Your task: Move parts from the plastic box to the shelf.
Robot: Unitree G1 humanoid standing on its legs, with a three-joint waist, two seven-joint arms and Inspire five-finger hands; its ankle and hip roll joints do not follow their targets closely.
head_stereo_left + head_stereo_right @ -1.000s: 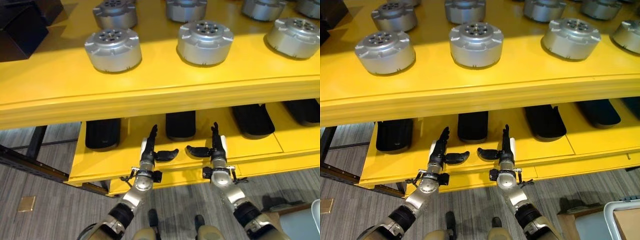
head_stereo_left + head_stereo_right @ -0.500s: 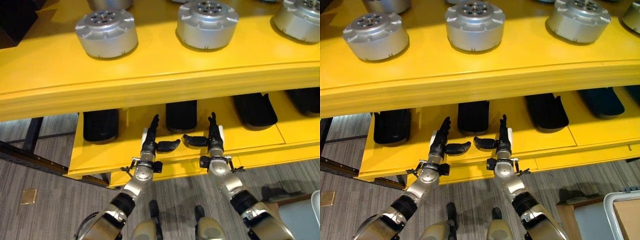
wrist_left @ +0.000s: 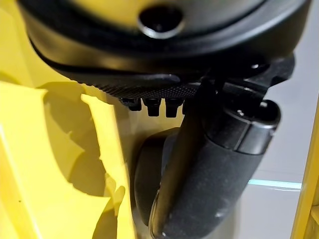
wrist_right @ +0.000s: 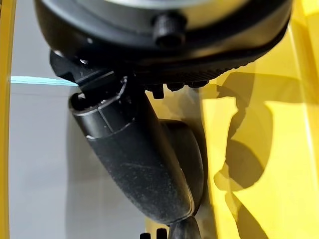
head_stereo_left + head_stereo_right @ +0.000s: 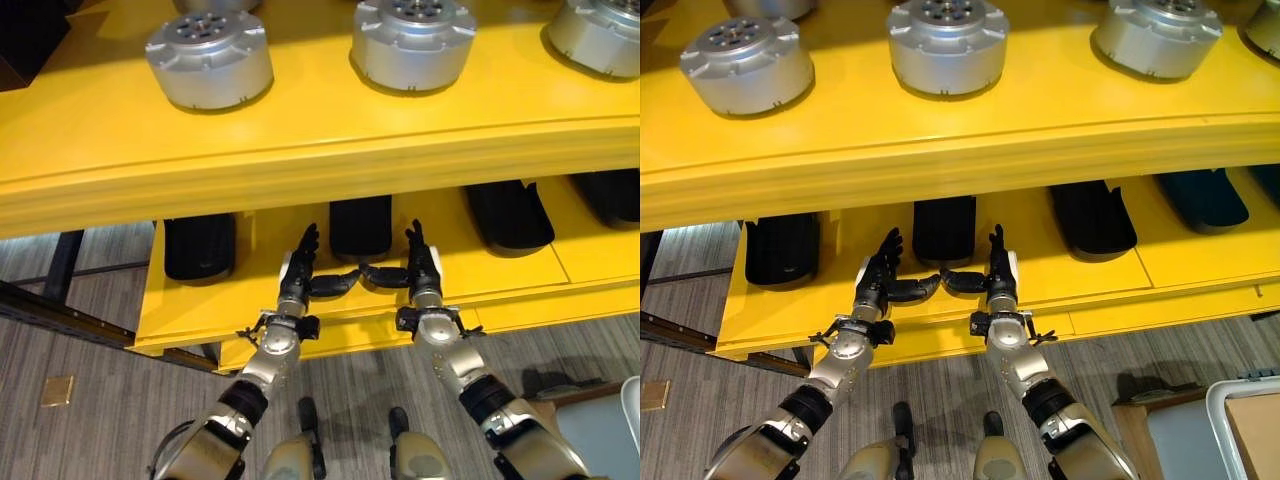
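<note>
Both hands hang in front of the lower board (image 5: pixel 190 310) of a yellow shelf (image 5: pixel 300 150). My left hand (image 5: pixel 296 280) and right hand (image 5: pixel 424 274) are open, fingers straight and pointing towards the shelf, and they hold nothing. Their thumbs point inward and nearly meet in front of a black part (image 5: pixel 361 227). The left wrist view shows the left thumb (image 3: pixel 209 189), and the right wrist view the right thumb (image 4: pixel 134 164). Round silver parts (image 5: pixel 208 58) (image 5: pixel 413 40) (image 5: pixel 597 30) sit on the upper board.
More black parts (image 5: pixel 199 245) (image 5: pixel 510 215) lie on the lower board, left and right of the hands. A pale-rimmed box (image 5: pixel 1230 425) stands on the grey floor at the lower right. A dark frame bar (image 5: pixel 60 315) runs along the left.
Both hands have drawn closer together, so the thumbs that stood apart now nearly touch. The camera has shifted slightly.
</note>
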